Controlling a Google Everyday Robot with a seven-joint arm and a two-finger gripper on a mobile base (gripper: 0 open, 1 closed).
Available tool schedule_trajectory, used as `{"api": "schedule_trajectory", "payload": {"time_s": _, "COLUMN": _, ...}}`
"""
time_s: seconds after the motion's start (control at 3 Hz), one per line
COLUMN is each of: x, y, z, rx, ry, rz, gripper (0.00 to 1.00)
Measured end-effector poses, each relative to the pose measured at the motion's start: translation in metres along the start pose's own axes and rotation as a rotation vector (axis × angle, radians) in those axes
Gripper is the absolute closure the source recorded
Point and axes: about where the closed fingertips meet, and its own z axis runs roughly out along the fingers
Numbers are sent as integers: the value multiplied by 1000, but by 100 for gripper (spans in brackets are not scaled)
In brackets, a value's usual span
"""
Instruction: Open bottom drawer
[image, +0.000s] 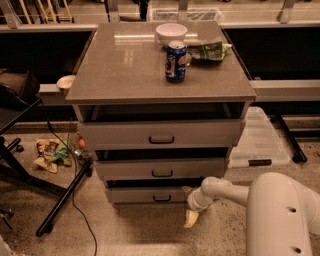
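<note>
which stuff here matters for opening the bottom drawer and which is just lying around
For the job: bottom drawer, its black handle, gripper low by the drawer's right end.
Lying about: can, bowl, green bag, floor wrappers, clear bin.

The tool (191, 218) hangs low over the floor (145, 231), just right of the bottom drawer (135, 195). The floor before the drawer's handle (161, 198) lies free. A plastic bin (257, 142) stands close on the right.

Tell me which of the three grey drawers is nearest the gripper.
The bottom drawer, the lowest and shallowest front. The gripper hangs by its right end near the floor; the middle drawer and top drawer sit higher.
</note>
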Motion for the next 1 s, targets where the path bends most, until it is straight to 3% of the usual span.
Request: {"api": "schedule_trajectory", "payload": {"time_s": 1.0, "x": 10, "y": -43, "z": 23, "rx": 22, "ry": 11, "rz": -29, "gripper": 0}}
